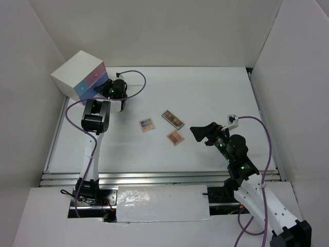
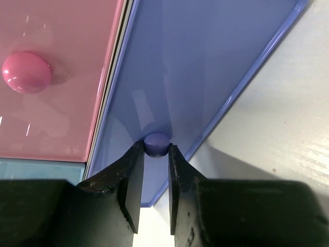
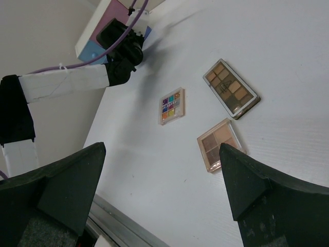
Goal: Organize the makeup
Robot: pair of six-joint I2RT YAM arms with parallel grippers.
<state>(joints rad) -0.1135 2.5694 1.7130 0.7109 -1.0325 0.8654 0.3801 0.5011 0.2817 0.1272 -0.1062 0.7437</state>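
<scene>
At the white box (image 1: pixel 77 74), left pincer (image 2: pixel 155 149) pinches the blue drawer knob (image 2: pixel 156 141); right pincer (image 3: pixel 162 149) stands wide apart near the multicoloured palette (image 1: pixel 147 124), long brown palette (image 1: pixel 173 119) and tan palette (image 1: pixel 175 137) lying on the surface (image 1: pixel 216 92)

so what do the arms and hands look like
The left arm and right arm have white links and black joint housings with green lights. A purple cable loops along each. The left hand and right hand have plain black wedge-shaped fingers. A small white module sits by the right wrist.
</scene>
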